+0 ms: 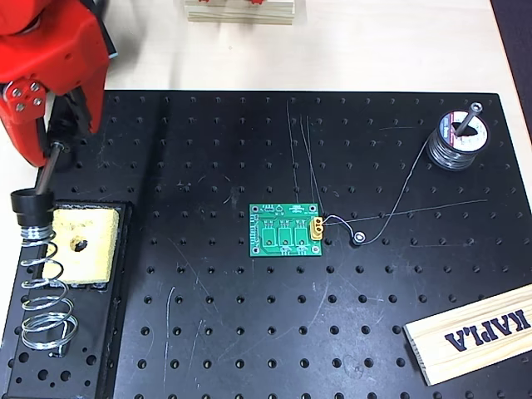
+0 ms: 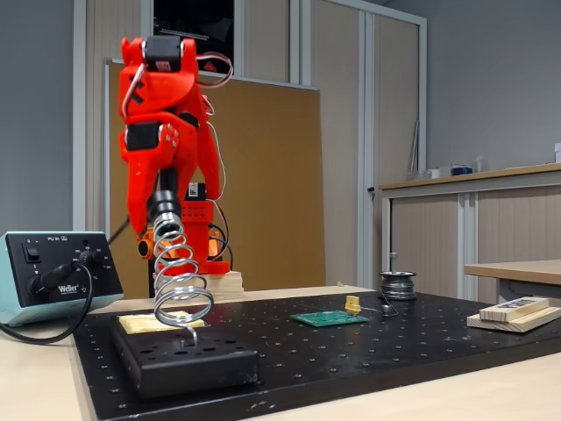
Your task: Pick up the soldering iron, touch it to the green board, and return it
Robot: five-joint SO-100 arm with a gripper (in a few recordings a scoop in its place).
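Overhead view: the red gripper (image 1: pixel 51 137) sits at the top of the stand (image 1: pixel 37 274), its jaws on either side of the iron (image 1: pixel 48 166); whether they actually clamp the handle cannot be told from here. The iron's dark shaft runs down into the stand's black collar, but part of it still shows above, so it is not fully seated in the coil. The board (image 1: pixel 287 231) lies flat near the middle of the black plate (image 1: pixel 249 332), well apart from the gripper, with only the solder wire's end touching it.

Fixed view: the gripper (image 2: pixel 164 206) hangs directly over the coil stand (image 2: pixel 180 285), the iron (image 2: pixel 162 210) between its fingers, no tip showing inside the spring. The board (image 2: pixel 329 318) lies near the middle of the plate.

Judgement: either the pick-up is just starting or the return is finishing; the pictures alone do not settle which.
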